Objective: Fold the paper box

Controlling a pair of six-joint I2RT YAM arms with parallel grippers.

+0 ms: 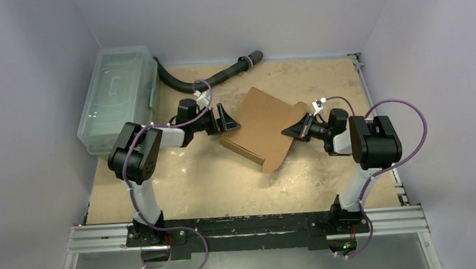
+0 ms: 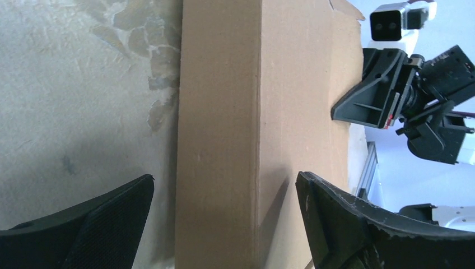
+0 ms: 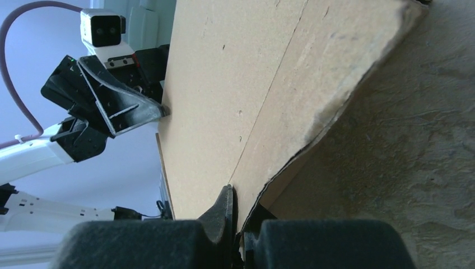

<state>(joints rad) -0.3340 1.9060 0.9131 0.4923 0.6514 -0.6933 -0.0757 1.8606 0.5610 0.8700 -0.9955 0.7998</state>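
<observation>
Top external view: paper box (image 1: 261, 128) on the worktop (image 1: 195, 187), between left claw (image 1: 221, 119) and right claw (image 1: 293, 131).
Handling: probably light, stiff corrugated board that bends only at scored creases and slides easily.
Hold point: a free flap edge.
Left claw: spread wide, box side between its fingers, gripping nothing.
Right claw: pinched tight on the lifted flap edge nearest it.
</observation>
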